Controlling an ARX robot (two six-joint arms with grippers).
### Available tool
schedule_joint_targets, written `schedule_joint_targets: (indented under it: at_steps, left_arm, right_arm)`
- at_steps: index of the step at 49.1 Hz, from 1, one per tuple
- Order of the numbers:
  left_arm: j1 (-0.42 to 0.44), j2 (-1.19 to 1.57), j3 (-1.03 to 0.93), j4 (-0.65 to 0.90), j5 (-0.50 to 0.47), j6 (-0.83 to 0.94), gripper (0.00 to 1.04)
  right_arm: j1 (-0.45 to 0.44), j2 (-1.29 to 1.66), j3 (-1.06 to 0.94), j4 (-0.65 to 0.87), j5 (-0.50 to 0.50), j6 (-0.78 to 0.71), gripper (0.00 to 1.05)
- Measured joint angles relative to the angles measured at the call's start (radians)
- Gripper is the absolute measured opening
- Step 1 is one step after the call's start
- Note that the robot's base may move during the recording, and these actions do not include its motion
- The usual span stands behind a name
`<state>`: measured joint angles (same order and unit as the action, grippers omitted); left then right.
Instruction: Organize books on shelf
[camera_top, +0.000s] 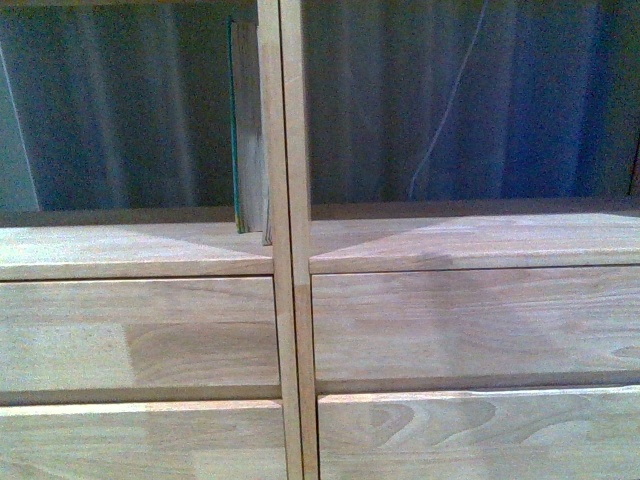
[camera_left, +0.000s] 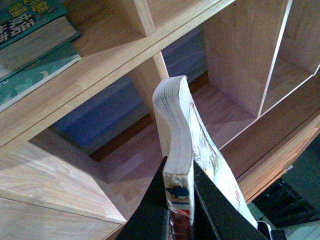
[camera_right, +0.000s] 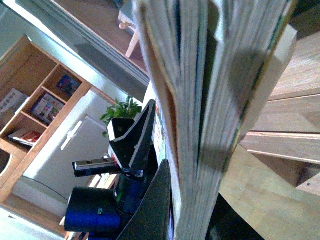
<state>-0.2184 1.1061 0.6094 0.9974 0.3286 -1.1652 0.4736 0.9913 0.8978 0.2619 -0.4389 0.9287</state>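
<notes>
While left jaws clamp the white paperback, right jaws' hold is unreadable | green-spined book blurred; cropped

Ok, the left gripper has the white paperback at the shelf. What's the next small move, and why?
Probably ease the left gripper slowly toward the open compartment beyond it, keeping the white paperback on edge. The book is pinched at one end only and its free end curls over, so a fast push could catch it on a board of the shelf.
</notes>
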Motion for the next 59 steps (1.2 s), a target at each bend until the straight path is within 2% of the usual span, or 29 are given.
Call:
schedule_joint_targets:
  at_steps: [9, 16, 20, 26, 31, 40, 47, 51, 59]
  left_arm:
    - [-0.005, 0.0, 0.0, -0.01, -0.008, 0.001, 0.07]
    - [0.006, -0.001, 0.009, -0.053, -0.016, 0.048, 0.07]
    - [0.029, -0.015, 0.028, -0.101, -0.025, 0.092, 0.07]
    - [0.066, -0.047, 0.068, -0.213, -0.046, 0.251, 0.07]
    - [0.086, -0.058, 0.087, -0.297, -0.069, 0.37, 0.07]
    - [0.134, -0.077, 0.099, -0.384, -0.122, 0.622, 0.07]
    - [0.198, -0.069, 0.099, -0.372, -0.159, 0.853, 0.07]
    - [0.241, -0.056, 0.099, -0.339, -0.16, 0.964, 0.07]
    - [0.322, -0.001, 0.1, -0.266, -0.122, 1.108, 0.07]
  right_arm:
    - [-0.004, 0.0, 0.0, -0.014, -0.001, -0.003, 0.07]
    - [-0.04, 0.006, 0.0, 0.02, 0.002, -0.017, 0.37]
    - [-0.098, 0.024, 0.0, 0.063, 0.03, -0.054, 0.57]
    - [-0.22, 0.086, 0.026, 0.086, 0.151, -0.16, 0.83]
    - [-0.291, 0.132, 0.047, 0.089, 0.252, -0.262, 0.98]
    - [-0.433, 0.215, 0.068, 0.092, 0.395, -0.396, 0.98]
    - [-0.547, 0.267, 0.074, 0.062, 0.402, -0.4, 0.98]
    - [-0.578, 0.28, 0.073, 0.051, 0.396, -0.401, 0.98]
    - [-0.584, 0.283, 0.073, 0.05, 0.39, -0.401, 0.98]
